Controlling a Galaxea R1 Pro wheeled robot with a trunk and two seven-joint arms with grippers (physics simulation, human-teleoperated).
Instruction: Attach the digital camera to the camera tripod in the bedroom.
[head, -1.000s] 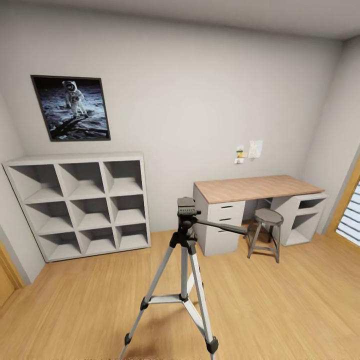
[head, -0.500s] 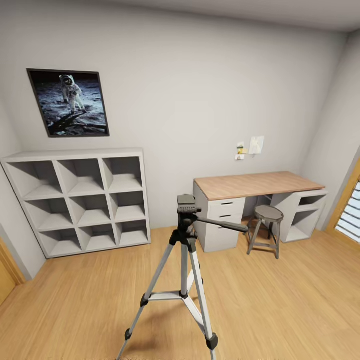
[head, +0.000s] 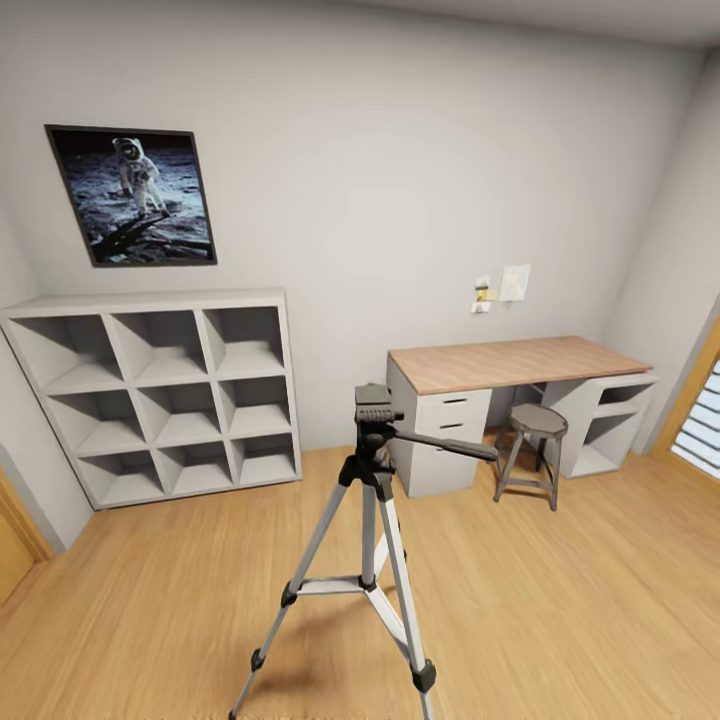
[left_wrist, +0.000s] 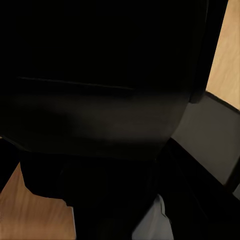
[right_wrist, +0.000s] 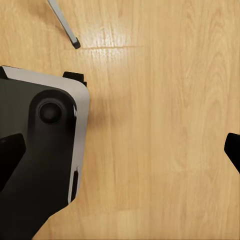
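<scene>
At the far left of the head view a framed astronaut picture (head: 132, 195) hangs on the white wall, above a white cube shelf unit (head: 160, 395) of nine open compartments that stands on the light wood plank floor (head: 560, 600). Next comes the camera tripod (head: 368, 545), upright near the middle of the bedroom, well apart from the shelving: silver legs spread on the planks, black joints and feet, a black head on top (nothing mounted on it) and a thin pan handle (head: 445, 445) reaching toward the desk. Behind it, against the back wall, is a wood-topped desk (head: 515, 362) with white drawers, a round grey stool (head: 530, 450) standing just in front of it, and small papers (head: 500, 287) pinned to the wall above.

The left wrist view is almost wholly dark, a black body close to the lens with slivers of wood floor at the edges; whether the left gripper is closed or spread cannot be told. In the right wrist view a black-and-white part of the robot's base (right_wrist: 47, 150) sits over the planks, a tripod foot (right_wrist: 65, 24) beyond it. The right gripper (right_wrist: 122, 152) has its dark fingertips (right_wrist: 233, 147) wide apart at either edge, released, with bare floor between them.
</scene>
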